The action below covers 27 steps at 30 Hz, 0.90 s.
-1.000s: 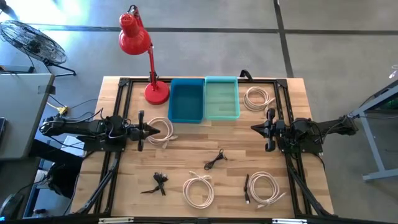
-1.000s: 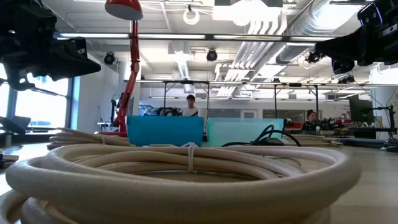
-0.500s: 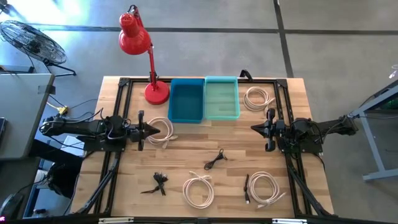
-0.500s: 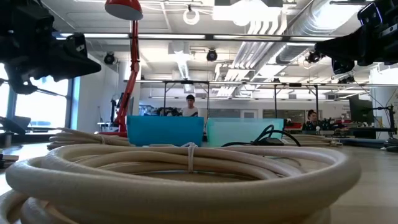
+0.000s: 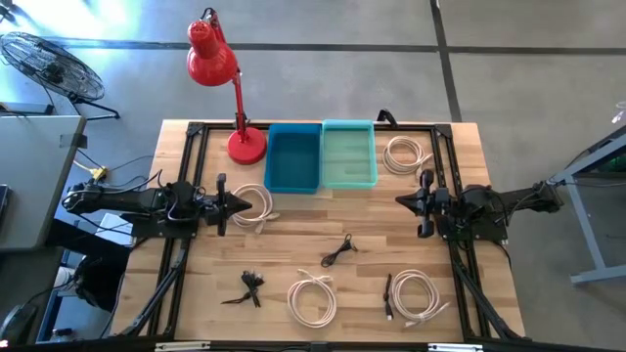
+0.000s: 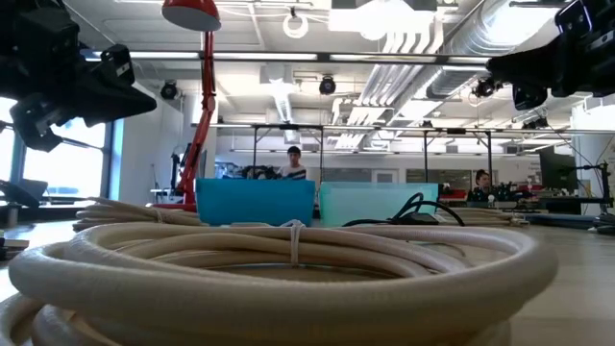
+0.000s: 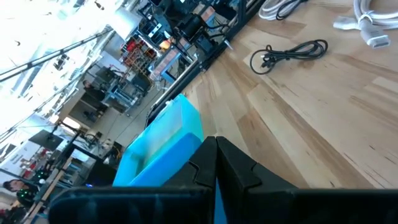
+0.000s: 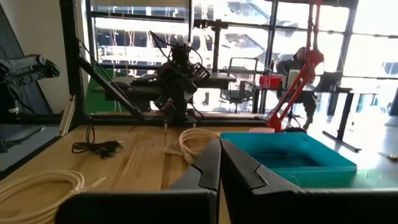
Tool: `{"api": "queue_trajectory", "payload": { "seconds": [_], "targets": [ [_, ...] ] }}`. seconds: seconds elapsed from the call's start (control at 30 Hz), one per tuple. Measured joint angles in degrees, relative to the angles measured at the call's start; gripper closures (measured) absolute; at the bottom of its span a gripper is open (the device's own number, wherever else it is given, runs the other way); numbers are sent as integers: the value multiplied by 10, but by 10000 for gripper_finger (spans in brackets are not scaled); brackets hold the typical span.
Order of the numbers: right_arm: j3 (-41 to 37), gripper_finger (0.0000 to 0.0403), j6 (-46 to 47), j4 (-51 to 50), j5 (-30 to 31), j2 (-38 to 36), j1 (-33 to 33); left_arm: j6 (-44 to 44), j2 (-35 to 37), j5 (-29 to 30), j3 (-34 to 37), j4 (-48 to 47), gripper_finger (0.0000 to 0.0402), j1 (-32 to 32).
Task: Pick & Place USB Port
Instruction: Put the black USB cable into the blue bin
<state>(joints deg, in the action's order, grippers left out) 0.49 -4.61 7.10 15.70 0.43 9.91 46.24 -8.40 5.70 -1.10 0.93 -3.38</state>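
On the wooden desk (image 5: 293,244), two bins sit side by side at the far edge: a blue bin (image 5: 293,158) and, touching its right side, a teal bin (image 5: 349,154). A red lamp (image 5: 223,83) stands just left of the blue bin. The left gripper (image 5: 246,205) hangs over the left part of the desk with its fingers pressed together and nothing between them, its tip above a white cable coil (image 5: 256,207) that lies in front of the blue bin. The right gripper (image 5: 399,201) sits opposite on the right side, likewise pressed together and empty, pointing toward the middle. The cables are all loose on the desk: a small black cable (image 5: 339,250) near the centre between the two grippers, another black cable (image 5: 248,287) toward the near left, a white coil (image 5: 313,298) at the near edge, a white coil with a dark plug (image 5: 414,296) at the near right, and one more white coil (image 5: 404,154) just right of the teal bin. Which of them carries the USB end cannot be made out. In the low view the near coil (image 6: 279,264) fills the foreground, with both bins behind it.
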Motion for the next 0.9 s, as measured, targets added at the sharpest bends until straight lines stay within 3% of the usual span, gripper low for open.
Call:
{"api": "queue_trajectory", "payload": {
  "seconds": [0.27,0.47,0.57,0.73,0.9],
  "targets": [
    [0,402,-25,5,36,0,0,-2,0,-16,0,20,399,0],
    [10,402,-104,1,83,7,0,-2,0,-32,0,20,399,0],
    [37,402,-118,8,126,18,0,-2,0,-33,0,19,399,0],
    [88,402,-124,-14,129,58,0,-30,0,-34,0,19,399,0],
    [168,400,-89,-123,200,140,0,-18,0,-5,0,19,399,0]
  ]
}}
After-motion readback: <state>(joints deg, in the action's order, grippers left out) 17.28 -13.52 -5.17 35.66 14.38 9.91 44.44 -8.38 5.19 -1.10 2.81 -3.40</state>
